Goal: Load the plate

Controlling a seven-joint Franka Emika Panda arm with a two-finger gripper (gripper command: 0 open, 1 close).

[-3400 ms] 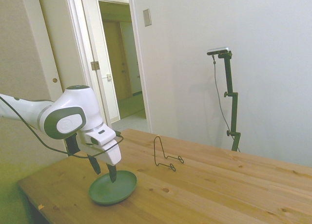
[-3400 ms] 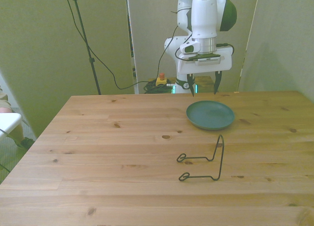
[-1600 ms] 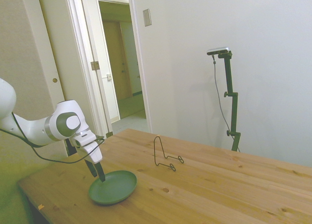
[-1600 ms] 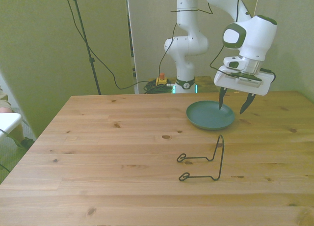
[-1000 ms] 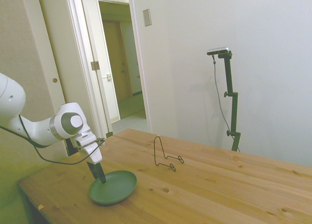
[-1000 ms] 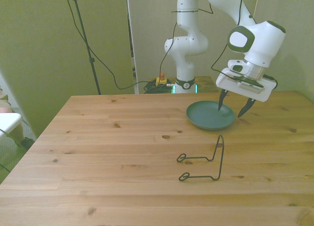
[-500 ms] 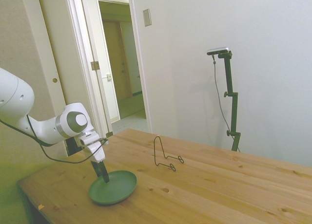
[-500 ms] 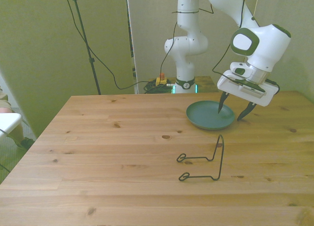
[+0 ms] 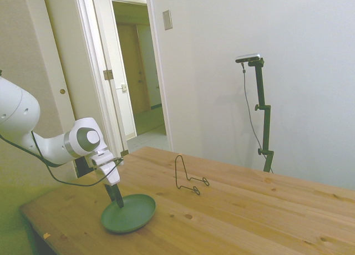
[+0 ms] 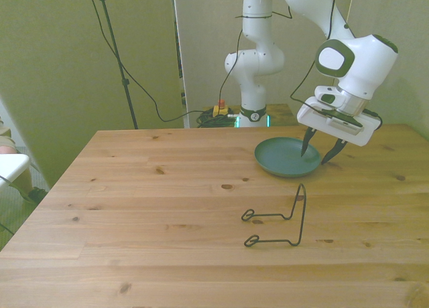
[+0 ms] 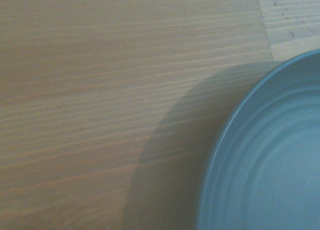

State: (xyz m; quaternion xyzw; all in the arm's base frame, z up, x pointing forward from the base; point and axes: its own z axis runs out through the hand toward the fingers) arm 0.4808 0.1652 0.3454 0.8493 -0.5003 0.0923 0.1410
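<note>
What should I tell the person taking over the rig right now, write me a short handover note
End effector: open, tilted, straddling the plate's rim on the front view's right, one finger over the plate and one outside it. Nothing gripped yet.
Plate: sage green, lying flat on the wooden table, near the far edge in the front view.
Wire stand: black, standing empty, nearer the camera than the plate in the front view and apart from it.
Done: the end effector is at the rim.
Left: close on the rim, lift the plate, carry it over and set it in the stand.
</note>
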